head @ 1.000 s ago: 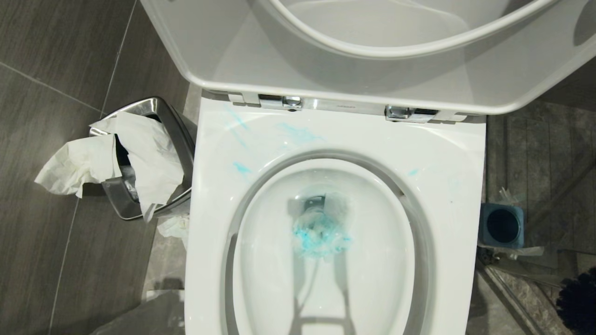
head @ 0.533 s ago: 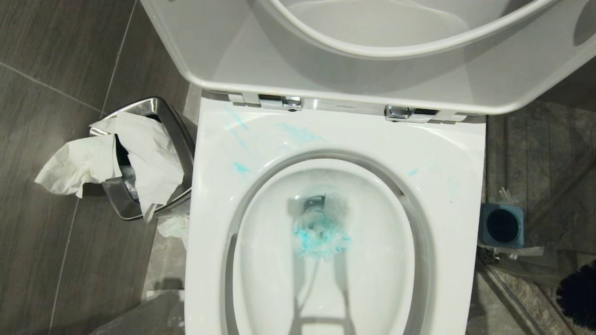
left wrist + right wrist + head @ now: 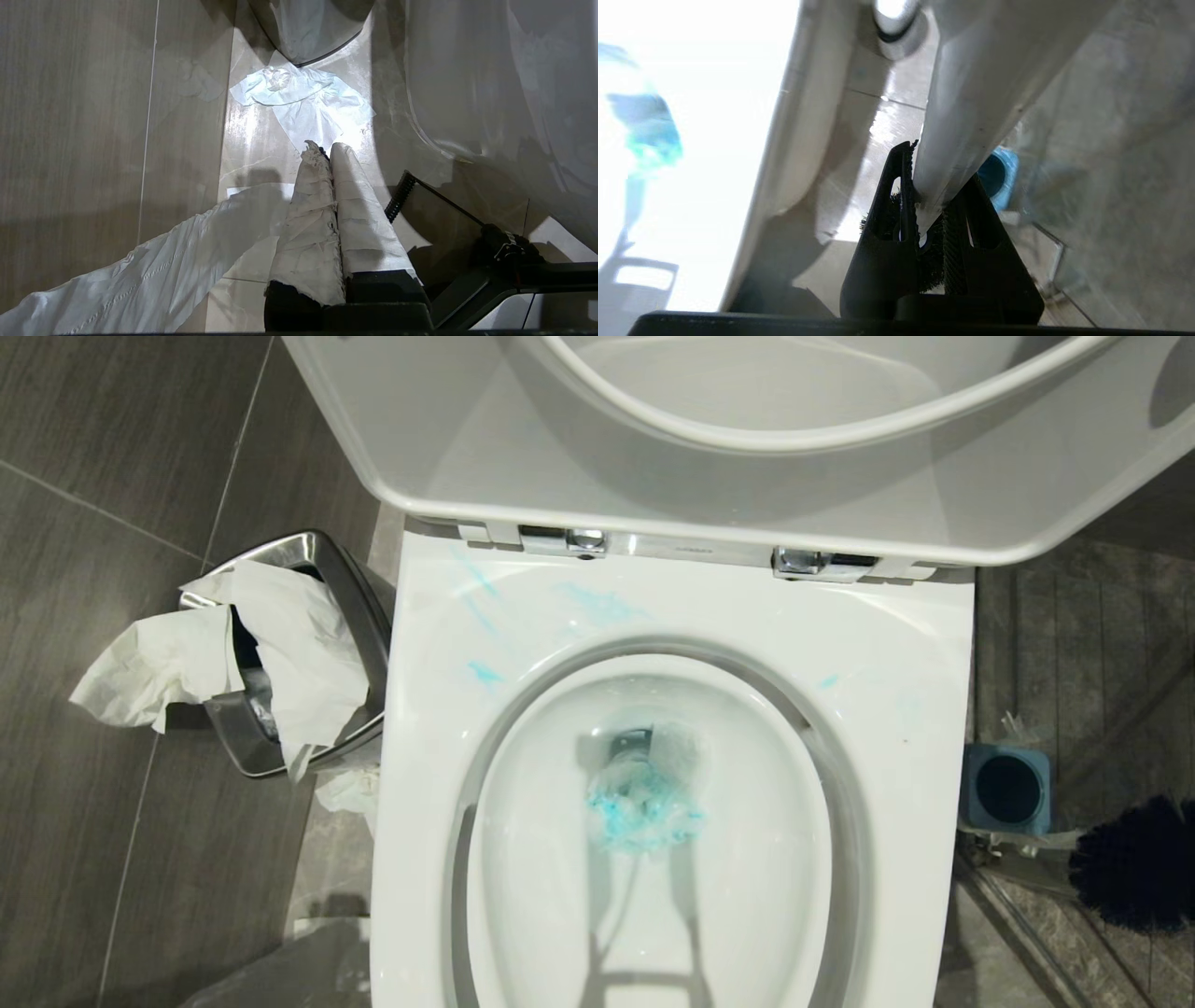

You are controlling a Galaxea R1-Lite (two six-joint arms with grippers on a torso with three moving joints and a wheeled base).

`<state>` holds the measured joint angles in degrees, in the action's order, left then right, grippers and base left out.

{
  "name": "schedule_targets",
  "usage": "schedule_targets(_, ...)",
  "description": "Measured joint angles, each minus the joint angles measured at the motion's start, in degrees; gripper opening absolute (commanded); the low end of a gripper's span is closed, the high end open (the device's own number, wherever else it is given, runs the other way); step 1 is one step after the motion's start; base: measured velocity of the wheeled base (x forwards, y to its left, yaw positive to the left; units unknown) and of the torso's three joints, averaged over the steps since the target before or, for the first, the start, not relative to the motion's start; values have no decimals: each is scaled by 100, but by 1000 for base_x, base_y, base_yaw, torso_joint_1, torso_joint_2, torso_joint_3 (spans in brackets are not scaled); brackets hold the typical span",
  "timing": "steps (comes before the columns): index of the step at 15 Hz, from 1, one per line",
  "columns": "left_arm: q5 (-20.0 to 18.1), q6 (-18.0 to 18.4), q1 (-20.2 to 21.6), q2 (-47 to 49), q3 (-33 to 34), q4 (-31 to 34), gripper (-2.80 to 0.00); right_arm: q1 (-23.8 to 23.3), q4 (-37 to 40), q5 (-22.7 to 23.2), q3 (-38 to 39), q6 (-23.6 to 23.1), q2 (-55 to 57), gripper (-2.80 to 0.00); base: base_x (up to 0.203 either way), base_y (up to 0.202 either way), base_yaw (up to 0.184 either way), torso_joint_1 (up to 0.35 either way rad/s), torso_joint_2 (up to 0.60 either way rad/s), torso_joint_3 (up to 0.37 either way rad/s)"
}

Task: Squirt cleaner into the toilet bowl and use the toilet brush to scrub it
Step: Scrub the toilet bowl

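1. The toilet bowl [image 3: 896, 644] is glossy white ceramic, an oval basin inside a wide flat rim, filling the centre of the head view; its seat and lid [image 3: 485, 448] are raised at 12 o'clock on two chrome hinges [image 3: 569, 539].
2. In the basin, a cloudy turquoise patch of cleaner [image 3: 639, 807] lies on the water around the drain, dead centre. Thin smears of the same blue mark the rim toward 11 o'clock.
3. At 9 o'clock a small steel waste bin [image 3: 350, 583] stands tilted on the dark floor tiles [image 3: 103, 439], just beside the bowl. Crumpled white paper [image 3: 187, 658] spills over its edge.
4. At 3 o'clock a square blue-grey brush holder [image 3: 1006, 790] stands on the floor with a dark round opening.
5. The toilet brush [image 3: 1134, 863] shows in the head view only as a round black bristle head at 4 o'clock, just beside the holder and outside the bowl; its handle is cut off by the frame edge.
6. The right gripper [image 3: 931, 186] is clamped on the brush's slim white handle, black bristles showing between its dark fingers [image 3: 889, 205]. The bowl's outer wall runs alongside, washed out by glare.
7. The left gripper [image 3: 327, 151] hangs low over pale floor, its two paper-wrapped fingers pressed together, holding nothing. Crumpled tissue [image 3: 303, 100] lies on the floor beyond its tips.
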<state>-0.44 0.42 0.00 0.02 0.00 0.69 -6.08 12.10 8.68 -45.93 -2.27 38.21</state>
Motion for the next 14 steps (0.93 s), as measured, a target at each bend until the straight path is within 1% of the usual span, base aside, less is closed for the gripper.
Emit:
schedule_targets(3, -1, 2, 0, 0, 0, 2, -280, 2, 29, 270, -318, 249, 72, -280, 0, 0, 0, 0, 0, 0)
schedule_targets(6, 0, 4, 0, 0, 0, 2, -280, 2, 100, 542, -810, 443, 277, -280, 0, 0, 0, 0, 0, 0)
schedule_targets(8, 4, 4, 0, 0, 0, 2, -280, 2, 152, 687, -1174, 466, 478, -280, 0, 0, 0, 0, 0, 0)
schedule_targets(10, 0, 8, 0, 0, 0, 0, -280, 2, 161, 730, -1442, 472, 688, -280, 0, 0, 0, 0, 0, 0)
schedule_targets(12, 9, 22, 0, 0, 0, 2, -280, 2, 163, 854, -1561, 472, 815, -280, 0, 0, 0, 0, 0, 0)
schedule_targets(14, 9, 20, 0, 0, 0, 2, -280, 2, 165, 879, -1592, 464, 875, -280, 0, 0, 0, 0, 0, 0)
